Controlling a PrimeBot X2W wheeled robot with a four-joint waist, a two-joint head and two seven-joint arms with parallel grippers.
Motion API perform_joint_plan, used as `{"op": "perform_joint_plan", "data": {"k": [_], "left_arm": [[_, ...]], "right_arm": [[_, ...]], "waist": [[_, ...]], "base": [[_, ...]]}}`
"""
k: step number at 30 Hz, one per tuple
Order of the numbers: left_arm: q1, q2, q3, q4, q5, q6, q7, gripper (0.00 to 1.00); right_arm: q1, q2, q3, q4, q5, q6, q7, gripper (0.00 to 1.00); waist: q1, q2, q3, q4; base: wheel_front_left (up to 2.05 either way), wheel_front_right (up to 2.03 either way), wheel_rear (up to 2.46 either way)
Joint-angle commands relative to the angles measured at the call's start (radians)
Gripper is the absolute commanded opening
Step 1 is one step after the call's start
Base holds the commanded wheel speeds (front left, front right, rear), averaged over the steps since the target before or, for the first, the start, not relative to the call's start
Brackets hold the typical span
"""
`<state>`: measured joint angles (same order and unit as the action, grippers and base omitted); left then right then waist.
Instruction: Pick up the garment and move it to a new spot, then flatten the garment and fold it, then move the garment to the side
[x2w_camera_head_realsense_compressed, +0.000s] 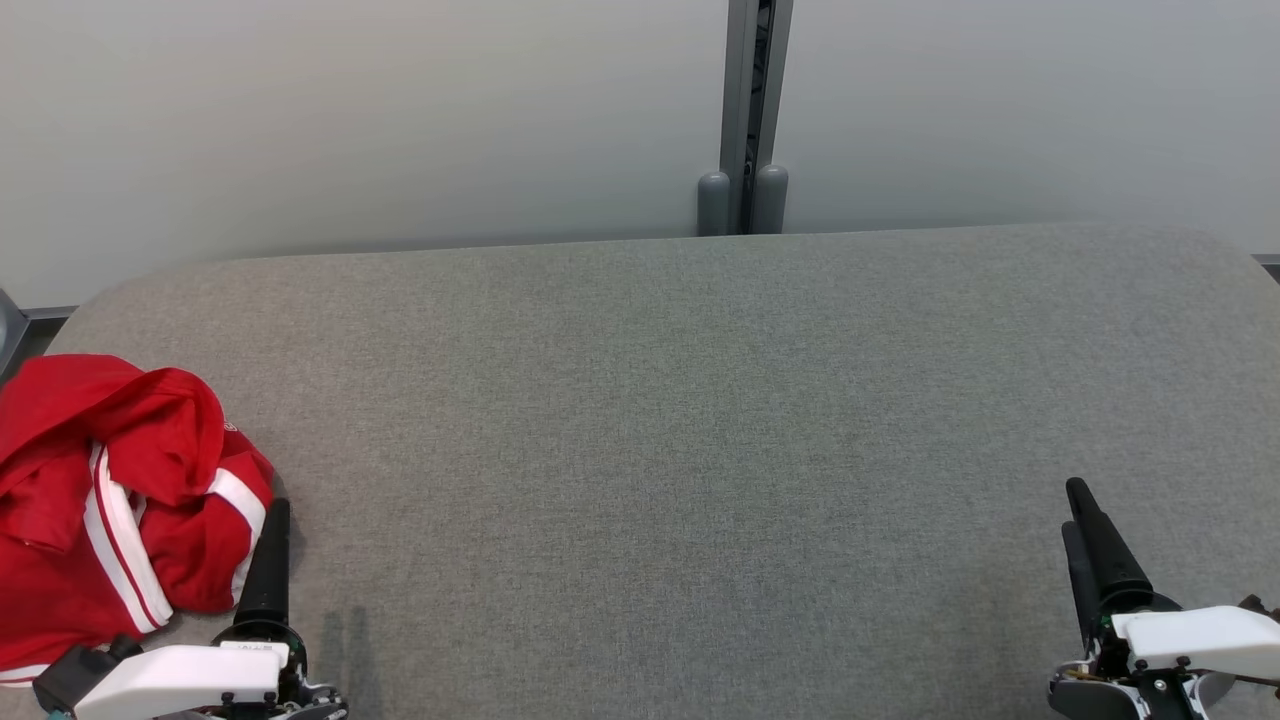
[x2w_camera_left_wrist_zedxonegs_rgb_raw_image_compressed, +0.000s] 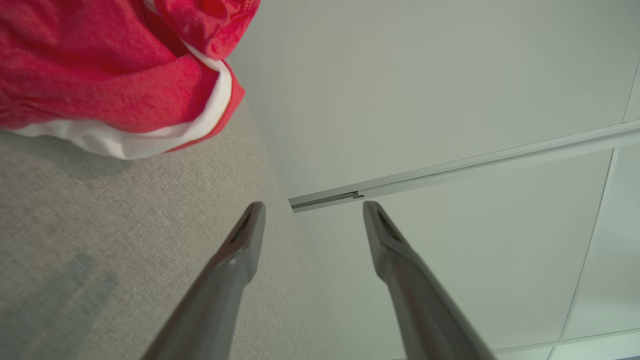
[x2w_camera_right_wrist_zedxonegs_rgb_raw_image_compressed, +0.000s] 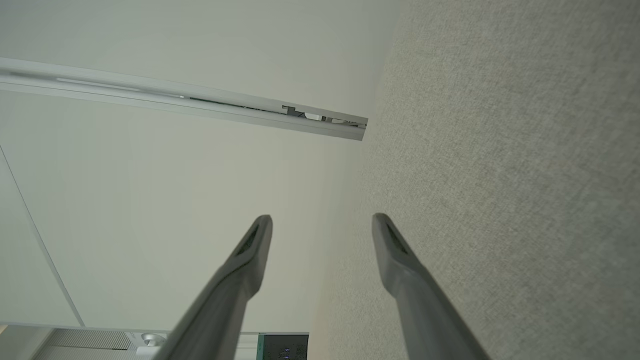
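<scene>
Logging the crumpled red fabric garment with white stripes: we find it heaped at the near left corner of the grey cloth-covered table, part of it running past the head view's left edge. Our left gripper sits just beside the heap's right hem. In the left wrist view its two dark fingers stand spread with nothing between them, and the garment lies up and to the left of the tips, apart from them. Our right gripper hovers at the near right, well apart from the garment. Its fingers are likewise spread and empty in the right wrist view. Behind the table rises a pale wall with a grey vertical post.
</scene>
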<state>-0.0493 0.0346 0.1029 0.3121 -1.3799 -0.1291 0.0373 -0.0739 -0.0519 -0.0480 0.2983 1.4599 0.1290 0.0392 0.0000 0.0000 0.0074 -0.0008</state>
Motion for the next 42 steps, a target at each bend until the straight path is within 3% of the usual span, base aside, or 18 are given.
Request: {"op": "perform_joint_plan", "data": {"k": [1,18,42], "left_arm": [[-0.031,0.008,0.004,-0.01,0.057,0.003,-0.011,1.0],[-0.028,0.01,-0.02,0.007,0.376,0.033,-0.08,1.0],[-0.016,0.014,-0.041,0.042,0.757,0.086,-0.157,1.0]], "right_arm": [[-0.031,-0.011,0.007,-0.011,-0.041,0.001,-0.013,1.0],[-0.027,-0.01,0.015,-0.005,-0.398,0.001,-0.082,1.0],[-0.028,-0.01,0.04,0.046,-0.75,0.002,-0.16,1.0]], "waist": [[0.0,0.0,0.0,0.0],[0.0,0.0,0.003,0.0],[0.0,0.0,0.009,-0.001]], "base": [[0.0,0.0,0.0],[0.0,0.0,0.0],[0.0,0.0,0.0]]}}
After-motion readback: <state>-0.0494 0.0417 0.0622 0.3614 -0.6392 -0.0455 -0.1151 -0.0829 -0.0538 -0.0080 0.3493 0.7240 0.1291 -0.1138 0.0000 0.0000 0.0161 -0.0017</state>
